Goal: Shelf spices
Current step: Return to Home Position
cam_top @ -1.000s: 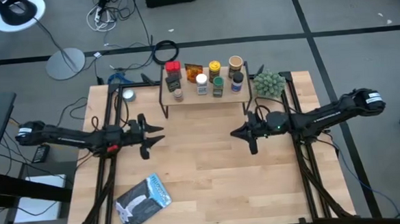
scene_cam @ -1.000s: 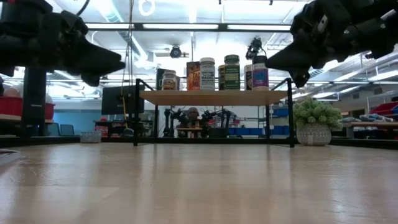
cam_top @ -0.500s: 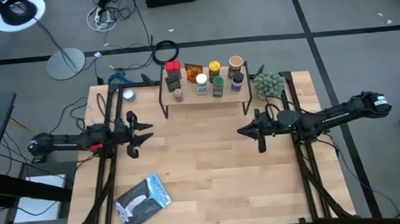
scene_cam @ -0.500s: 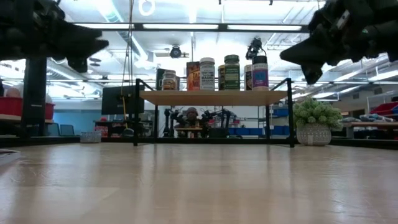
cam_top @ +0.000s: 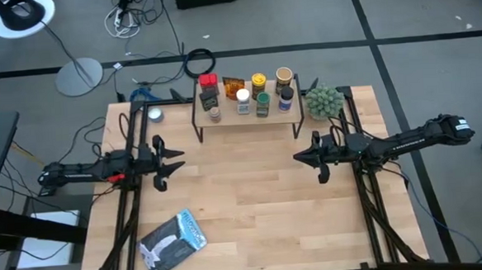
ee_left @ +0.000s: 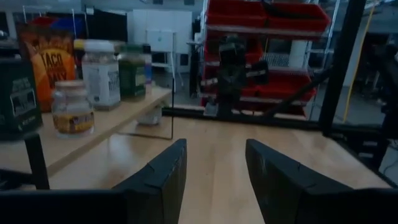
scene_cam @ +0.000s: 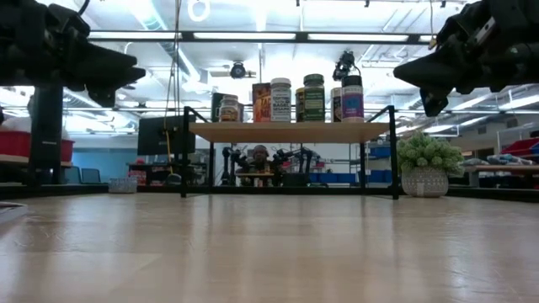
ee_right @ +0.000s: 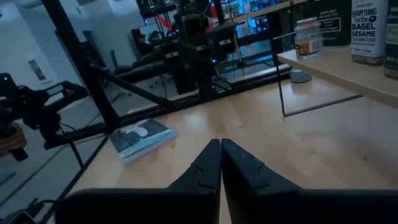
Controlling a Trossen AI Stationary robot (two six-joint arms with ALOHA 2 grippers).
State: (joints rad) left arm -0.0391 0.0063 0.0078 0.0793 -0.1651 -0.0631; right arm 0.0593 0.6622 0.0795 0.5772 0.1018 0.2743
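Currently: shelving looks complete, and the step in hand, by my judgement, is the retreat of both arms to rest. Spices [cam_top: 247, 92]: about nine jars, tins and packets, all standing on the shelf [cam_top: 248, 120] at upper centre of the high view. Among them are a taco seasoning packet [ee_left: 51, 53] and an everything bagel sesame jar [ee_right: 368, 31]. Left gripper [cam_top: 174, 159]: left of centre, over the wooden tabletop [cam_top: 253, 217], fingers parted with a clear gap, empty. Right gripper [cam_top: 300, 157]: right of centre, just below the spiky potted plant [cam_top: 323, 102], fingers pressed together, empty. Both hang well apart from the shelf. Flat blue-grey packet [cam_top: 174, 242]: lower left, not for shelving. Next move calls for drawing each arm back toward its own side, clear of the shelf's black legs, with nothing to carry.
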